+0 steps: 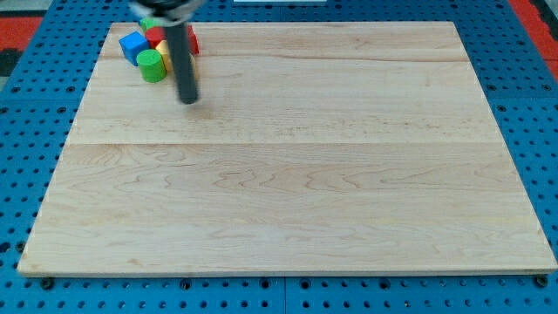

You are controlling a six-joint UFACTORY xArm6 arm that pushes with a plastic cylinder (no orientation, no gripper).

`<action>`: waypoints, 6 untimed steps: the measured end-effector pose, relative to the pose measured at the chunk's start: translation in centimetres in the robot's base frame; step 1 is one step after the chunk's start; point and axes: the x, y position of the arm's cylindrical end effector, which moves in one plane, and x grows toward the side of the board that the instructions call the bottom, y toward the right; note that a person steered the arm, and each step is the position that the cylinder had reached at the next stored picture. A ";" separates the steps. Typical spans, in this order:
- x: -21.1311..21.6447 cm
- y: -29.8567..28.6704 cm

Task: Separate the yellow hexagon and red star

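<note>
Blue pegboard [35,131] surrounds a pale wooden board [288,174] that fills most of the view. My arm carries no pincer, only a dark rod [182,61] that comes down from the view's top left, slightly blurred. My tip [188,99] sits on the wood just below and to the right of a tight cluster of blocks in the board's top left corner. In that cluster: a blue block [132,45] on the left, a green cylinder [152,65] nearest the view's bottom, a red block [155,37] above it, another green piece [148,23] at the very top. A sliver of yellow block [163,50] shows against the rod's left edge; its shape I cannot make out. A second red block [192,39] pokes out on the rod's right side; I cannot tell which red piece is the star.
</note>
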 end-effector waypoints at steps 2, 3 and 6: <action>-8.3 -6.2; -11.7 -1.2; -8.5 6.7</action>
